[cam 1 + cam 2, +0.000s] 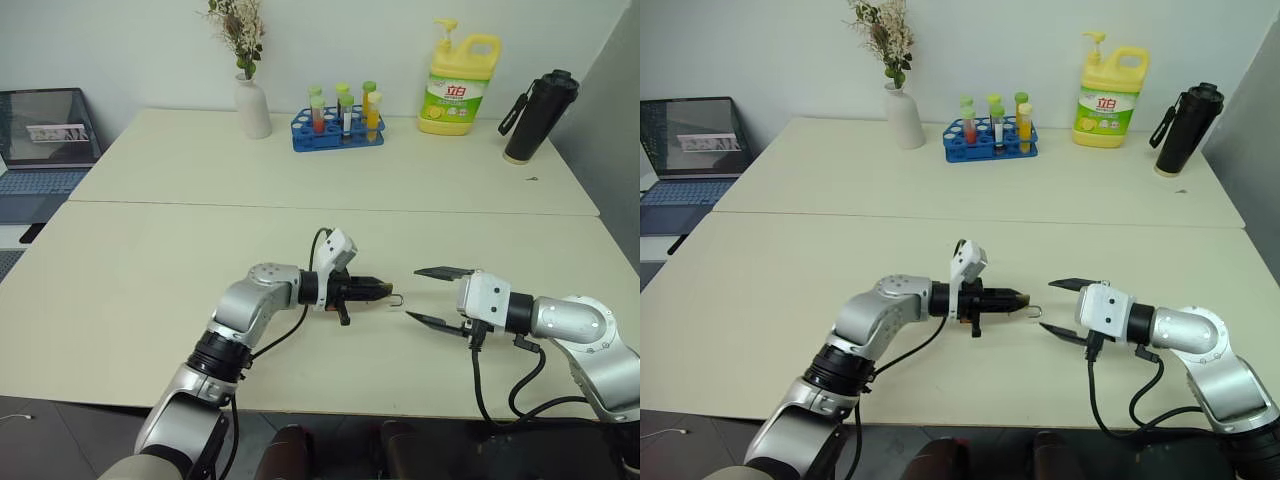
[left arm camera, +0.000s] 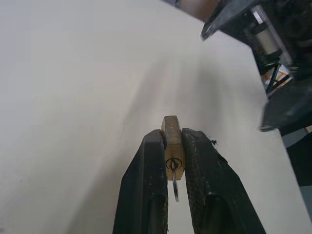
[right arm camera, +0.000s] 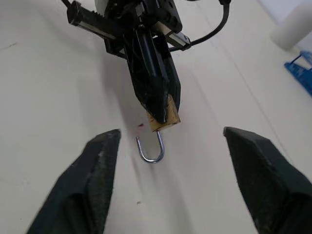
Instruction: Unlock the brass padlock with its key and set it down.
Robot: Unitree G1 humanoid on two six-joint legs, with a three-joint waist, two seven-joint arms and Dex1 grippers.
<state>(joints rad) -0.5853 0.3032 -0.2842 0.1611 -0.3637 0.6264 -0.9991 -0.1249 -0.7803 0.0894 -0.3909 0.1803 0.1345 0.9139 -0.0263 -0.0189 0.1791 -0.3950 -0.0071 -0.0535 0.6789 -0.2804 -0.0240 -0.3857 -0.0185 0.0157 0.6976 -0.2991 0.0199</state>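
Both arms reach in toward each other low over the worktop (image 1: 140, 270), the pincers facing tip to tip and a little apart. The left pincer (image 1: 385, 290) points roughly level toward the right one, its two black fingers (image 2: 146, 195) pressed against the sides of the padlock (image 2: 171, 146). The right pincer (image 1: 432, 296) points back at it, jaws spread wide, one finger (image 3: 97, 180) well clear of the other, holding nothing.

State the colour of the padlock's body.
Gold-coloured brass; the brass padlock shows best in the right wrist view.
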